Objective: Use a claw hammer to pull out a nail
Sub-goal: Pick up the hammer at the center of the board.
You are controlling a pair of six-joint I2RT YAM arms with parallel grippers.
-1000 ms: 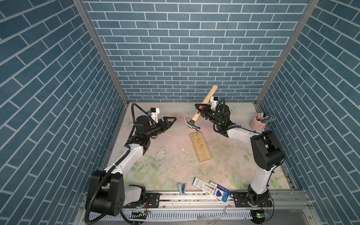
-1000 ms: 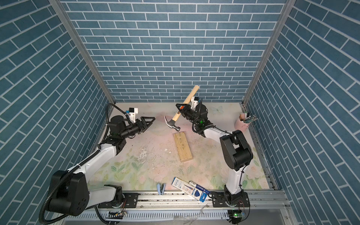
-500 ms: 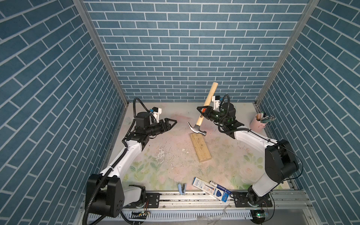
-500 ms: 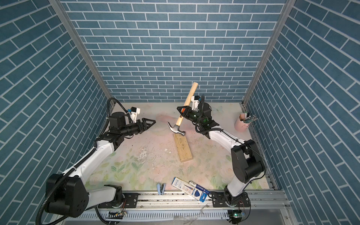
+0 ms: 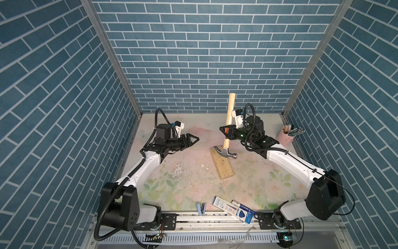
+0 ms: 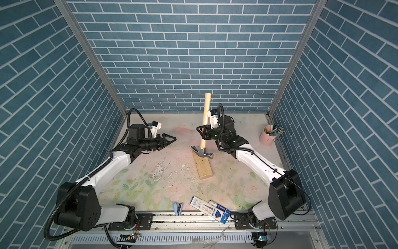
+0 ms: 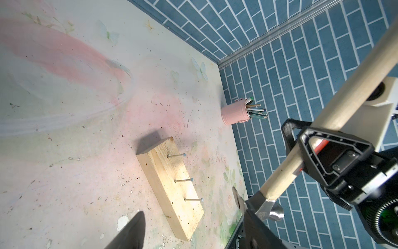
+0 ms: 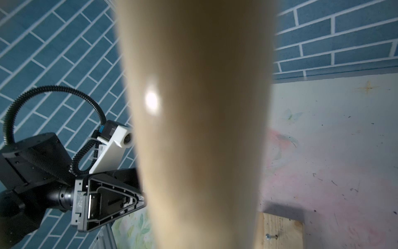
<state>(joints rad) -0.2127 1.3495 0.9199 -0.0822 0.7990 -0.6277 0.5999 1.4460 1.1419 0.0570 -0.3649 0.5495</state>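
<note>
Claw hammer [image 5: 226,141] over scuffed floral tabletop [image 5: 193,185]

Outstretched left claw [image 5: 195,141] gapes; right claw [image 5: 224,132] clamped.

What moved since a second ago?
The right claw, shut on the claw hammer, swung its handle nearly upright and lowered the head toward the far end of the wooden block. The left claw stayed open and empty. Block and pink cup stayed put.

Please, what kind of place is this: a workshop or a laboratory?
Probably a robot lab cell, not a real workshop: a left arm and right arm bolted to a rail, brick-print panel walls, and a practice block with nails.
</note>
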